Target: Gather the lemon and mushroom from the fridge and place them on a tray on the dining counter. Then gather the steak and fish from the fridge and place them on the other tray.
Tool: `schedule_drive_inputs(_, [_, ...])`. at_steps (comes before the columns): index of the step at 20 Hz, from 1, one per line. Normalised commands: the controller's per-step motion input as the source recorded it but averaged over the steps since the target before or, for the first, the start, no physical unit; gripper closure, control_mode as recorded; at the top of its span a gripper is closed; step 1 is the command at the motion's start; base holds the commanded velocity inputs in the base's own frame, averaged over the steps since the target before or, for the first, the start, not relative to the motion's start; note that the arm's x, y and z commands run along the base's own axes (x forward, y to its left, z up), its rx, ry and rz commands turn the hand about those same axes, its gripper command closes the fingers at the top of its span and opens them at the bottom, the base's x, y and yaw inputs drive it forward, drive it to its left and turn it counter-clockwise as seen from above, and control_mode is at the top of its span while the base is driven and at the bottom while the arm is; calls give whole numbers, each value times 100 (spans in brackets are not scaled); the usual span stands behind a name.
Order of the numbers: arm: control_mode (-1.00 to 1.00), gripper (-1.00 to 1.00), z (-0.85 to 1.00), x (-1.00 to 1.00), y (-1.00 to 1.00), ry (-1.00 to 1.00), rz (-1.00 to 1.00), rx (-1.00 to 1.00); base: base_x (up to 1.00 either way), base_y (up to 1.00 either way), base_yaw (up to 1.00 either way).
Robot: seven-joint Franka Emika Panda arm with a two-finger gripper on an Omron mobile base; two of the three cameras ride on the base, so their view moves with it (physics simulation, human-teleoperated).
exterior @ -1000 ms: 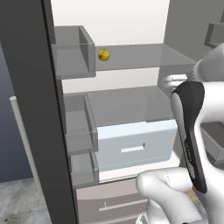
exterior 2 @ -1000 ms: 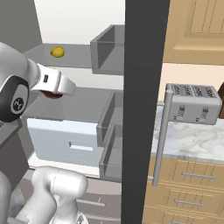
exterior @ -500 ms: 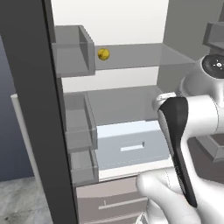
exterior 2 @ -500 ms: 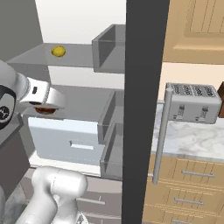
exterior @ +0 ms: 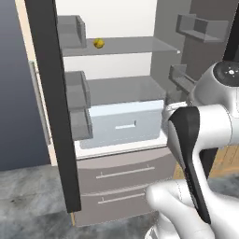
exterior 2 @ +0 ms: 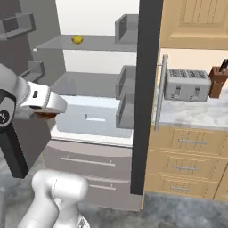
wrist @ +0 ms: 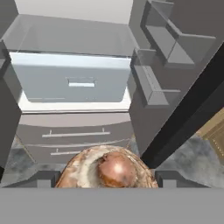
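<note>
I can't read any text, label, brand or number anywhere in these views: the fridge [exterior: 116, 177] fronts and shelves are plain, the toaster [exterior 2: 187, 85] shows no lettering I can make out, and the round mark on the arm's joint cap is too small to tell

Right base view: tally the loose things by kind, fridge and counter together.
Lemon: 1
Brown food piece, held: 1
Toaster: 1
Knife block: 1
Total: 4
</note>
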Motion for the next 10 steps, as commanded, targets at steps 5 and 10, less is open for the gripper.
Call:
schedule_drive_inputs(5, [100,100,0,0,0,0,0,0,-100,-30,-23])
schedule_drive_inputs(10, [100,100,0,0,0,0,0,0,-73,-39,-41])
